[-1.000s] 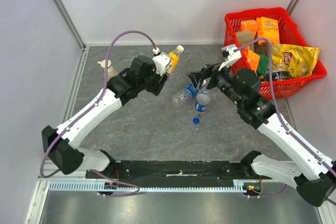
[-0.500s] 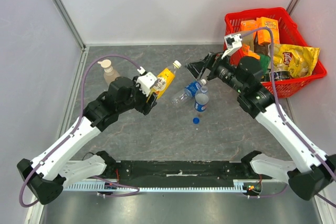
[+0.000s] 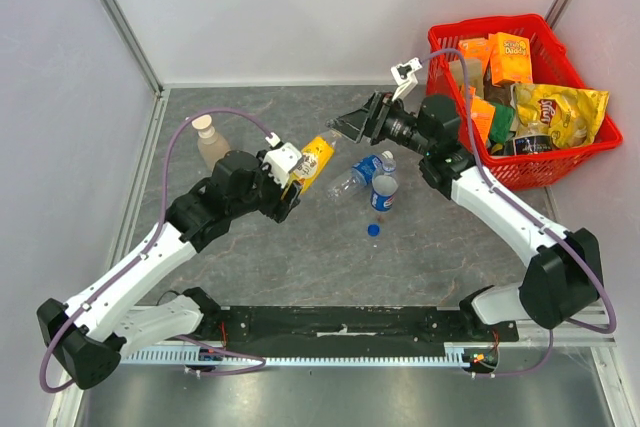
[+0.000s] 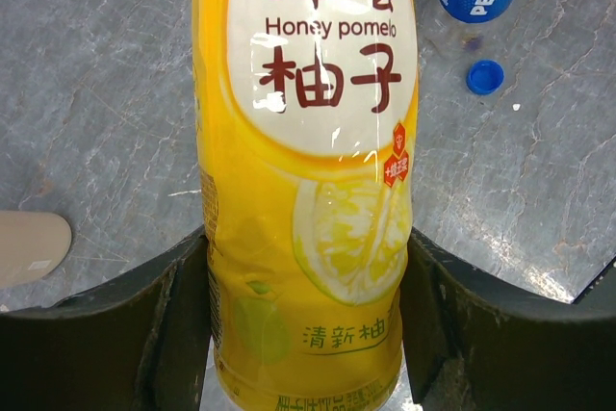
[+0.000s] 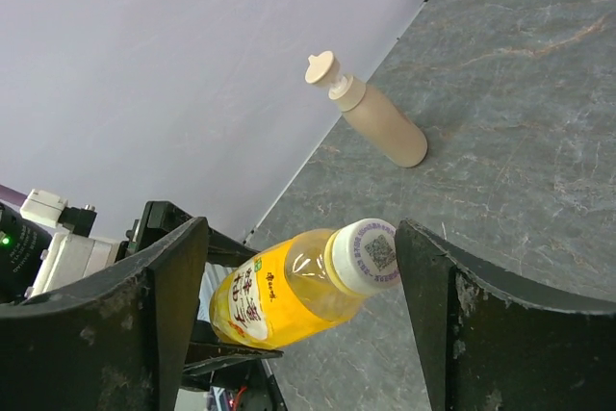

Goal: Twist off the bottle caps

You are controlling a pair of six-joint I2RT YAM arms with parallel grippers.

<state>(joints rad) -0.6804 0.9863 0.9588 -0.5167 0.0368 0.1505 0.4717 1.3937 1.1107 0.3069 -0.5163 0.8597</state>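
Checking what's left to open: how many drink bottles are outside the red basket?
3: the juice bottle in the left fingers, a clear bottle lying mid-table, another bottle standing beside it. The basket may hide more.

A grey, marble-veined tabletop (image 3: 290, 247) is boxed in by plain pale lilac wall panels (image 3: 330, 7) that meet at slim aluminium corner posts (image 3: 118, 17). The light is soft and even.
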